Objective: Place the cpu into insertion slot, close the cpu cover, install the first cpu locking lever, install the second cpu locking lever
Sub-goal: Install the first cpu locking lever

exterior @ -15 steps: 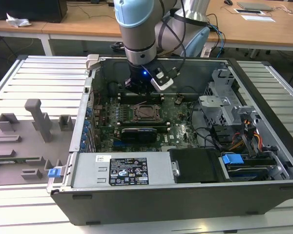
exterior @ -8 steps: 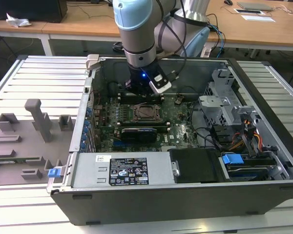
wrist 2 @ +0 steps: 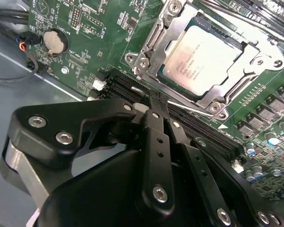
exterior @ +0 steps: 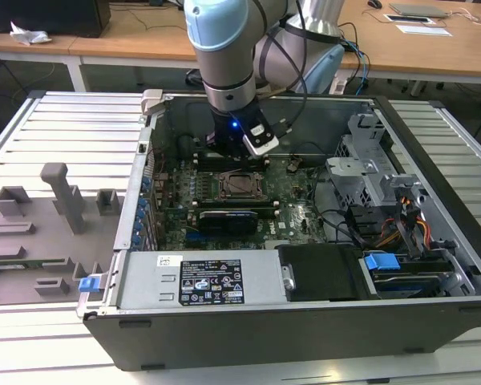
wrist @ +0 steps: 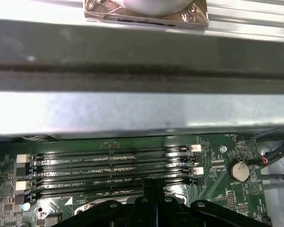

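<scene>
Cpu (wrist 2: 202, 57) sitting in insertion slot (wrist 2: 170, 87), cpu cover (wrist 2: 250, 66) lying closed over its edges. I'm holding gripper (wrist 2: 149, 106) just beside socket, fingers (wrist 2: 154, 123) clenched together, gripping nothing, tip pressing thin locking lever (wrist 2: 191, 108).

- The cpu (wrist 2: 202, 57), a flat square chip with a pale silver-grey metal top, lay seated level in the insertion slot (wrist 2: 176, 87).
- The insertion slot, a square black socket, sat on the green motherboard (wrist 2: 87, 45) just beside the long memory slots (wrist 2: 199, 135); in the exterior view it (exterior: 240, 186) lay mid-board.
- The cpu cover (wrist 2: 248, 64), a thin silver frame with a cut-out centre, lay closed flat around the chip's top.
</scene>
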